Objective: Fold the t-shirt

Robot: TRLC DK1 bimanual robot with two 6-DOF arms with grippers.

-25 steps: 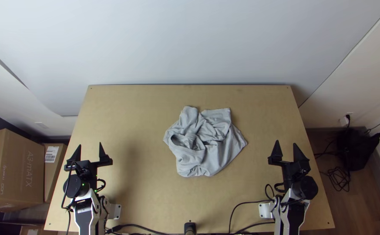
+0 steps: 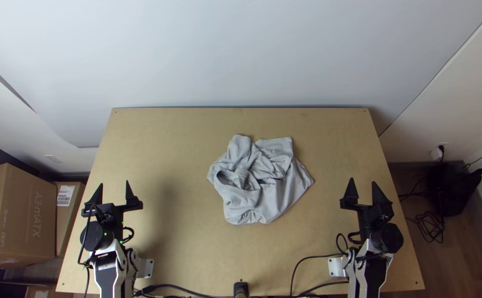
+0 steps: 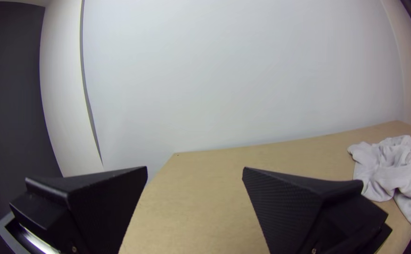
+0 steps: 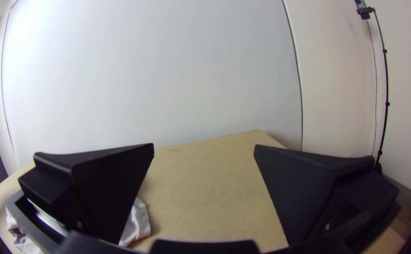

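The grey t-shirt (image 2: 246,204) lies bunched near the middle of the tabletop (image 2: 169,138), all loose creases and overlapping folds. I can make out a dark gap opening in the cloth on its left side, a flatter, straight-edged flap at the far side, and a corner pointing out toward the right. The near side bulges out in a smoother, rounded lobe.

Over by the left edge is the left hand (image 2: 114,182), its two wide black fingers standing apart with open space between them. The right hand (image 2: 363,180) is near the opposite edge, its fingers spread as well. Both point toward the far side of the tabletop, each well apart from the shirt.

Black cables (image 2: 183,288) run along the near edge, around a short black fixture (image 2: 241,288). Beside the left edge sits a large cardboard box (image 2: 25,209) with a smaller carton (image 2: 67,205) next to it; past the right edge, a coiled cord (image 2: 429,225) lies on the floor.
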